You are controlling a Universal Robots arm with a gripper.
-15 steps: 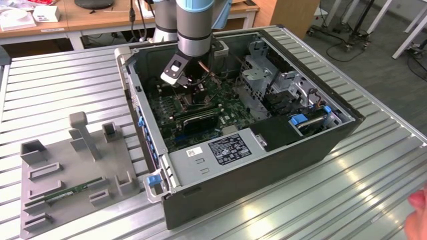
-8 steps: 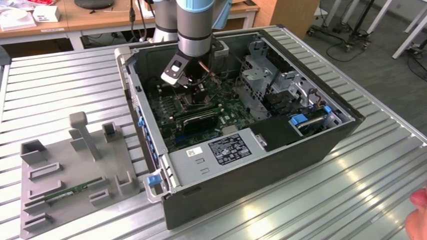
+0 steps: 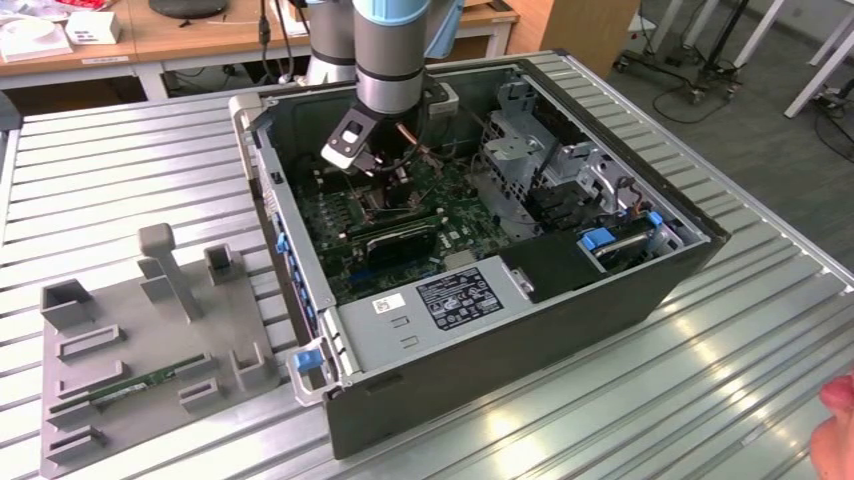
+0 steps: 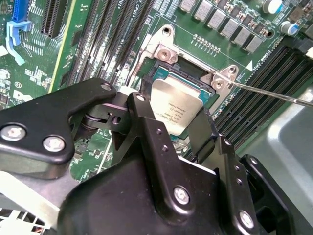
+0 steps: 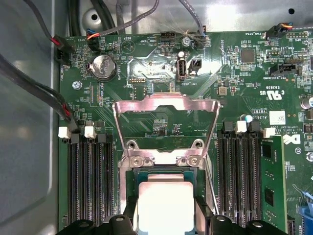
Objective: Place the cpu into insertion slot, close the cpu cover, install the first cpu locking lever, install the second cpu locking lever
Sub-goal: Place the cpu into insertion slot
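Inside the open computer case (image 3: 534, 300) my gripper (image 3: 370, 170) reaches down to the green board. In both wrist views its black fingers (image 4: 142, 115) stand on two opposite sides of the cpu (image 4: 176, 110), a silver-faced square chip, and the gripper (image 4: 173, 120) is shut on it. The cpu (image 5: 164, 203) is at the insertion slot (image 5: 128, 183), whose dark rim (image 4: 168, 73) shows around it; I cannot tell if it rests in it. The cpu cover (image 5: 146, 102) is folded back open beyond the slot. A thin locking lever (image 4: 274, 95) sticks out sideways, unlatched.
Long black memory slots (image 5: 90, 181) flank the socket on both sides, one with a memory stick (image 5: 271, 191). Cables (image 5: 29, 88) run along the case wall. A grey fixture tray (image 3: 134, 350) lies on the metal table. A person's hand (image 3: 838, 400) shows at the exterior view's right.
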